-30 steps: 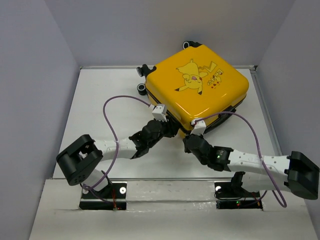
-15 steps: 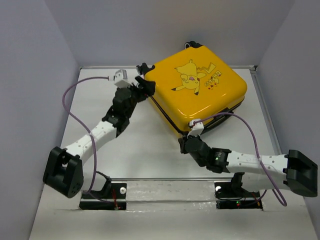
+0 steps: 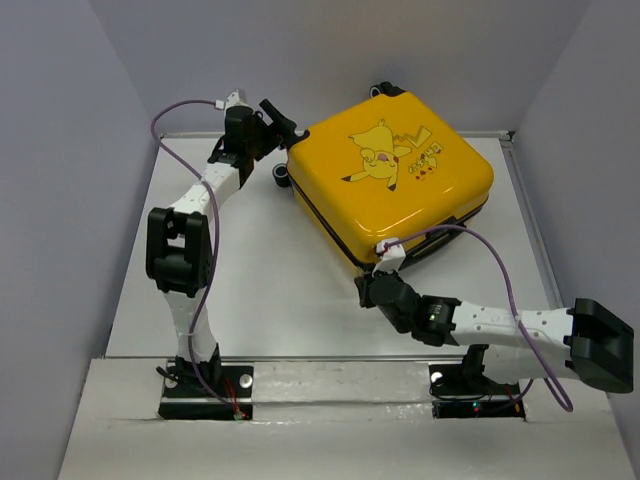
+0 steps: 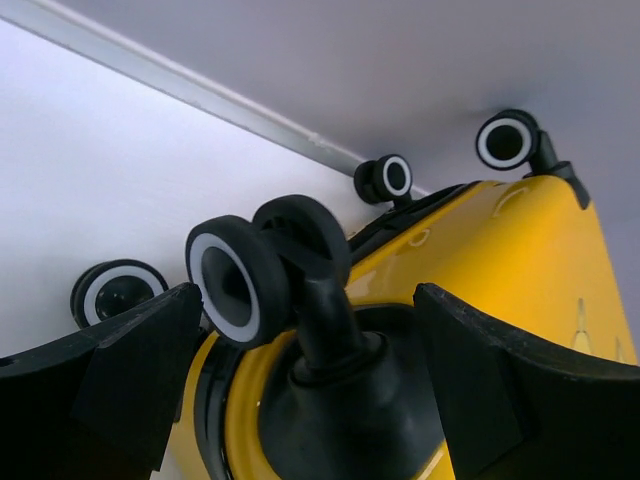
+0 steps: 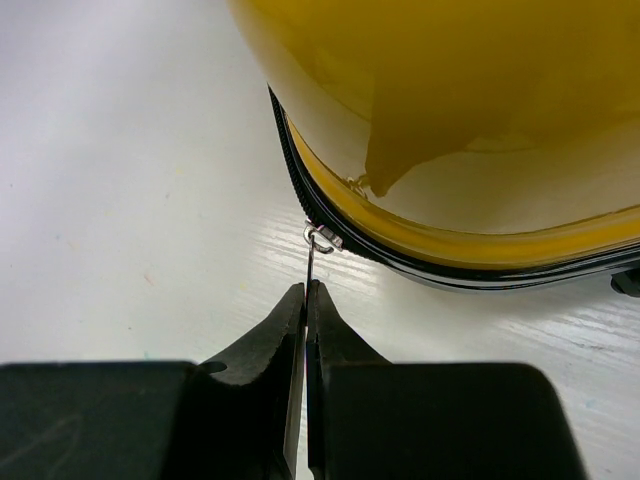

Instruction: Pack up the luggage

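Yellow luggage (image 3: pixel 400 180) lies flat on a white table (image 3: pixel 250 290). Only wrist views show the left gripper (image 4: pixel 305 345) spread around a wheel (image 4: pixel 235 283), the right gripper (image 5: pixel 304 292) pinching the zipper pull (image 5: pixel 312 262).

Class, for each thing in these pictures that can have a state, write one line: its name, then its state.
Suitcase: lid down, lying flat, picture side up.
Zipper pull: pinched at its free end, pulled out from the seam.
Right gripper: shut on zipper pull.
Left gripper: open, jaws either side of a wheel.
Wheel: free, not gripped.
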